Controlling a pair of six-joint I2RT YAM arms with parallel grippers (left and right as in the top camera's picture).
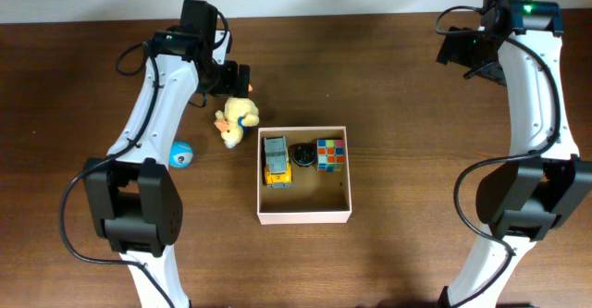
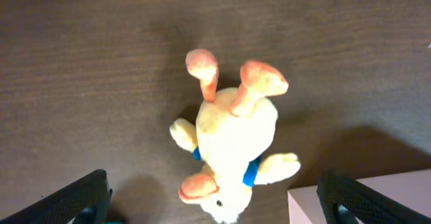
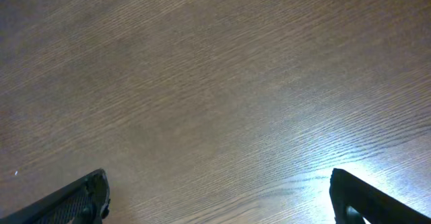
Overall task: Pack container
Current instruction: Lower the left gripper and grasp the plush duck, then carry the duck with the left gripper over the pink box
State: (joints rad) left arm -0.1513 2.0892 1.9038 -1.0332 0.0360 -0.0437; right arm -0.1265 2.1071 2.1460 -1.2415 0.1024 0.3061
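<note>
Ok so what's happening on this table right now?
A two-arm robot is packing toys into the container. A toy truck, a small black round item and a colour cube are inside. The left fingers hang open just above the plush duck, which lies ungripped on the table beside the container. A blue ball also lies outside. The right fingers are open, far from the toys.

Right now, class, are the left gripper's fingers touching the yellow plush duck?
Apart. The left wrist view shows bare table between the plush duck and both left fingers.
</note>
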